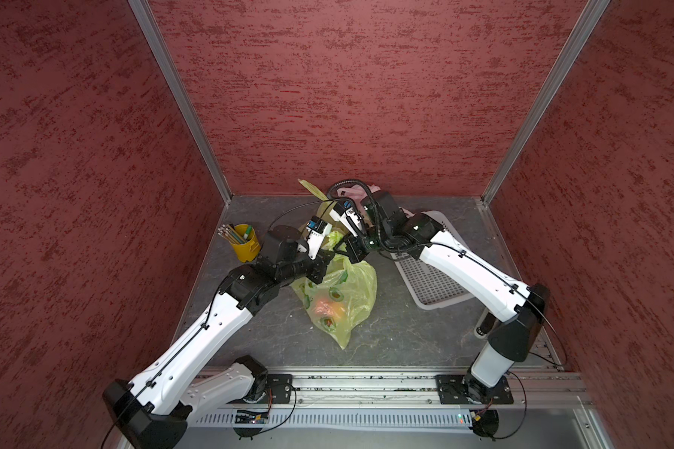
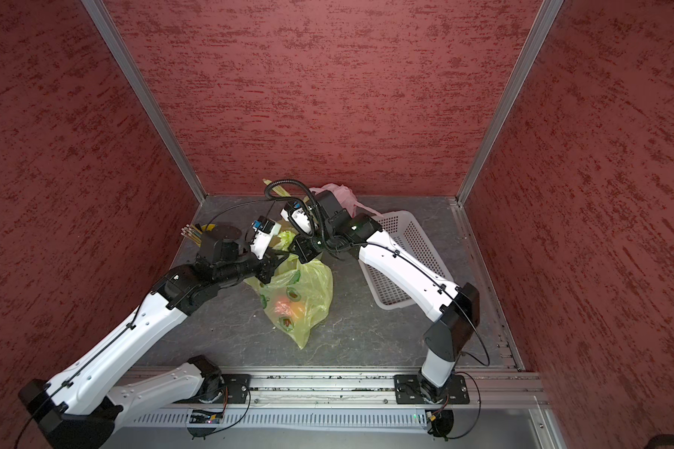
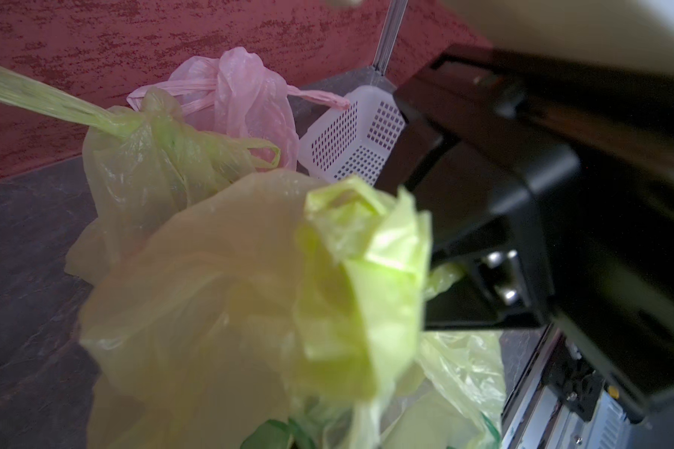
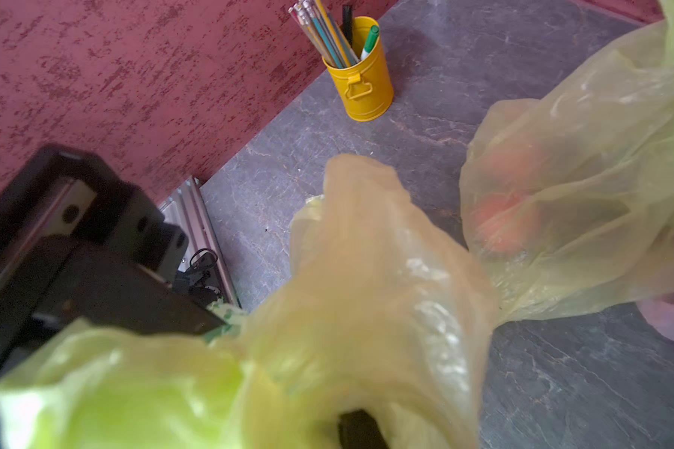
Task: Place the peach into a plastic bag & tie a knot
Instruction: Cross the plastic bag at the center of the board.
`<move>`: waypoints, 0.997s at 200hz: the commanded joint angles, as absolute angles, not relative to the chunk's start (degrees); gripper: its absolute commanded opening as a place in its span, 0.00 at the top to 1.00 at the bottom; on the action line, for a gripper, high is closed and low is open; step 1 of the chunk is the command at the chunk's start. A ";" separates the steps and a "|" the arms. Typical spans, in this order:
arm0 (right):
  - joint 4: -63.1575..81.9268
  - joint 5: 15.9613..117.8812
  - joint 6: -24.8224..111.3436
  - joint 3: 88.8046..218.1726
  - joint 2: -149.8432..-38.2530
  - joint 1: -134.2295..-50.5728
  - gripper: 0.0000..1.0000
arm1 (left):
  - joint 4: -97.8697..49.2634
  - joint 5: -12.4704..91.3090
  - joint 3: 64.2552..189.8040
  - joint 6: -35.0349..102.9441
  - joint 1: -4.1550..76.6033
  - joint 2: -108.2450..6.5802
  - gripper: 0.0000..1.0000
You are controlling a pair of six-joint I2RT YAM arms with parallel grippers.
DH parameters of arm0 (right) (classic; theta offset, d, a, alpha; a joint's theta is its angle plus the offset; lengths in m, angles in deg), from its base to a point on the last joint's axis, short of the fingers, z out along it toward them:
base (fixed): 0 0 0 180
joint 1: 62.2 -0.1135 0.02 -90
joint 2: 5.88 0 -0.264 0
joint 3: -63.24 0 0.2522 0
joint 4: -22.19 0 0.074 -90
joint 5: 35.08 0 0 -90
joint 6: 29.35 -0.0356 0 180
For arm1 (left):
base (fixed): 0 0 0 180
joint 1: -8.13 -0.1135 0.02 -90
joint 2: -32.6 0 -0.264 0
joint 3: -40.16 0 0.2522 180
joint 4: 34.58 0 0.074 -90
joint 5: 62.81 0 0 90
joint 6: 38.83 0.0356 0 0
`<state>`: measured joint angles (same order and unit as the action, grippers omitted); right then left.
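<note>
peach (image 1: 329, 307) in bag (image 1: 357, 283) at centre, pencil cup (image 1: 246, 245) left, basket (image 1: 432, 280) right

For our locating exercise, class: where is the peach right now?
In both top views the peach lies inside the yellow-green bag in the middle of the table, with the white basket to its right.

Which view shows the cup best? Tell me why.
Right wrist: the cup is near, sharp and unblocked, with its pencils clear. Both top views show it small and far off. The left wrist view does not show it.
</note>
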<state>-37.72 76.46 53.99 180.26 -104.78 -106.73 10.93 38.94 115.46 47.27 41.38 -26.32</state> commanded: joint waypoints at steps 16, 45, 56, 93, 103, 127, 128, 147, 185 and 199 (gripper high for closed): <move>-30.10 58.17 50.34 182.63 -107.85 -110.08 1.00 | -8.46 47.67 109.08 31.77 43.73 -24.64 1.00; -12.48 54.49 48.95 174.49 -104.04 -112.23 1.00 | -17.28 51.84 106.46 27.30 44.12 -23.95 0.88; -4.29 54.75 48.09 169.63 -101.62 -112.19 1.00 | -18.63 52.59 105.88 26.29 44.31 -23.04 0.75; 13.76 63.17 48.57 160.76 -96.78 -112.20 1.00 | -16.49 50.97 103.68 26.36 43.91 -16.27 0.30; 14.66 65.39 49.29 161.06 -96.61 -112.16 1.00 | -13.01 50.54 104.18 27.35 43.57 -14.39 0.25; 12.94 68.35 51.47 163.12 -96.86 -111.99 1.00 | -1.55 48.14 107.64 31.28 42.91 -10.23 0.18; 12.89 68.41 51.57 163.12 -96.86 -111.97 1.00 | -1.08 47.99 107.85 31.51 42.92 -10.09 0.18; 10.34 70.11 52.77 164.87 -96.94 -111.38 1.00 | 5.92 45.43 111.12 34.11 41.60 -6.95 0.14; 4.23 74.12 55.59 167.00 -96.62 -109.67 1.00 | 15.89 46.66 119.15 37.62 34.90 -6.68 0.07; 1.25 75.76 57.12 167.64 -96.37 -109.40 1.00 | 17.58 47.70 121.29 38.50 30.95 -8.31 0.04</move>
<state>5.73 71.41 53.97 164.96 -96.60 -110.19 9.59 45.78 118.39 34.77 35.72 -5.79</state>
